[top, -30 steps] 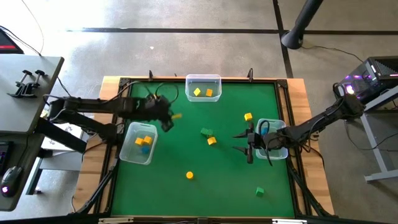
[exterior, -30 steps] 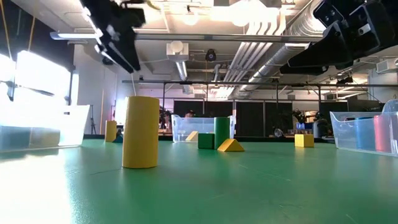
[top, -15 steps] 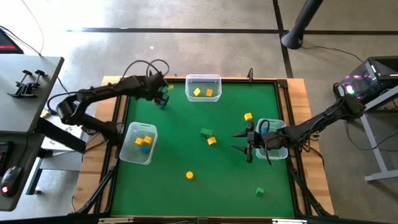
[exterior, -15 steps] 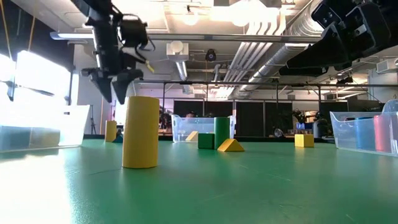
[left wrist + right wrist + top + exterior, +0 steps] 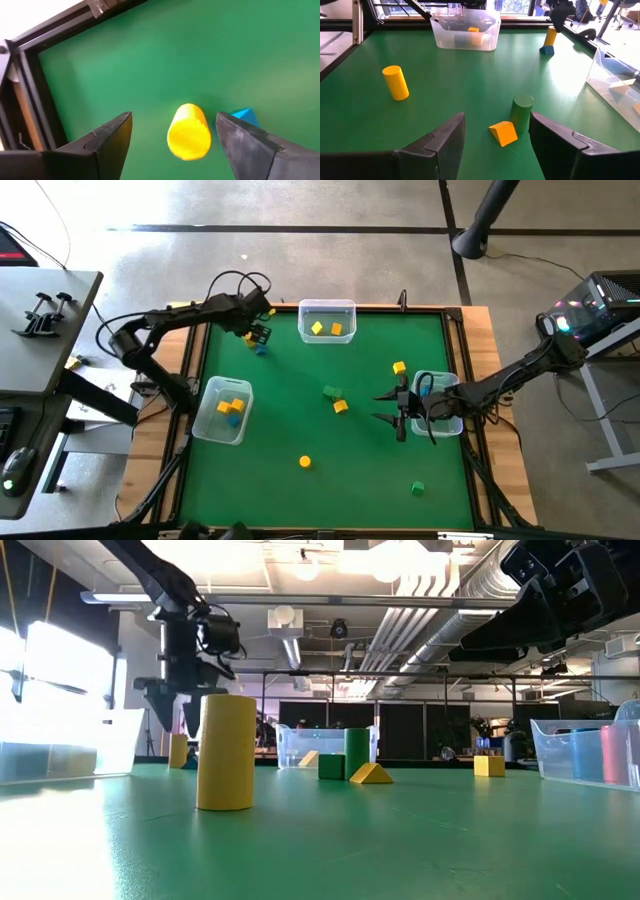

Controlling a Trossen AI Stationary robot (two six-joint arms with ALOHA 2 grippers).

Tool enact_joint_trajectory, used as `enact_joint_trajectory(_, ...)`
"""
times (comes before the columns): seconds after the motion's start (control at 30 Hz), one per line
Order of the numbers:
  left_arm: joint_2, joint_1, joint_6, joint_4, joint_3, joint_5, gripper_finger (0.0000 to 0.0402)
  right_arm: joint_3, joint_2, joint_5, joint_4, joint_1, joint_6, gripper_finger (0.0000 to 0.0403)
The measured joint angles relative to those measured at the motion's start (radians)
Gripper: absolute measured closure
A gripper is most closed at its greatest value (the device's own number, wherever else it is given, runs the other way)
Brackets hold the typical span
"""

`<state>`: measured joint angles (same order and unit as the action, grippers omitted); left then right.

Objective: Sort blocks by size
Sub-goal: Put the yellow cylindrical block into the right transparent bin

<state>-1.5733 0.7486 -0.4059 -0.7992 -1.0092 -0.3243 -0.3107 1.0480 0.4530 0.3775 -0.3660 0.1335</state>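
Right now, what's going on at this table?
The left gripper hangs open over a yellow cylinder standing beside a blue block near the mat's far left corner. The right gripper waits open beside its bin. Other blocks lie loose on the green mat.

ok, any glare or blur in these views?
Low view: the window at left is blown out, ceiling lights glare, and the near yellow cylinder looms large. Left wrist view: that arm's yellow cylinder is soft-edged. High view: evenly lit, sharp.
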Motion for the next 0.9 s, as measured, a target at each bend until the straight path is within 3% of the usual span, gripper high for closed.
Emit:
enact_joint_trajectory(0.43, -0.1, -0.001, 0.034, 0.009, 0.0, 0.08, 0.0127, 0.0, 0.0, 0.0, -0.001, 0.0, 0.007, 0.0192)
enact_joint_trajectory(0.9, -0.113, -0.001, 0.068, -0.011, 0.0, 0.113, 0.024, 0.0, 0.0, 0.0, -0.001, 0.0, 0.006, 0.0192)
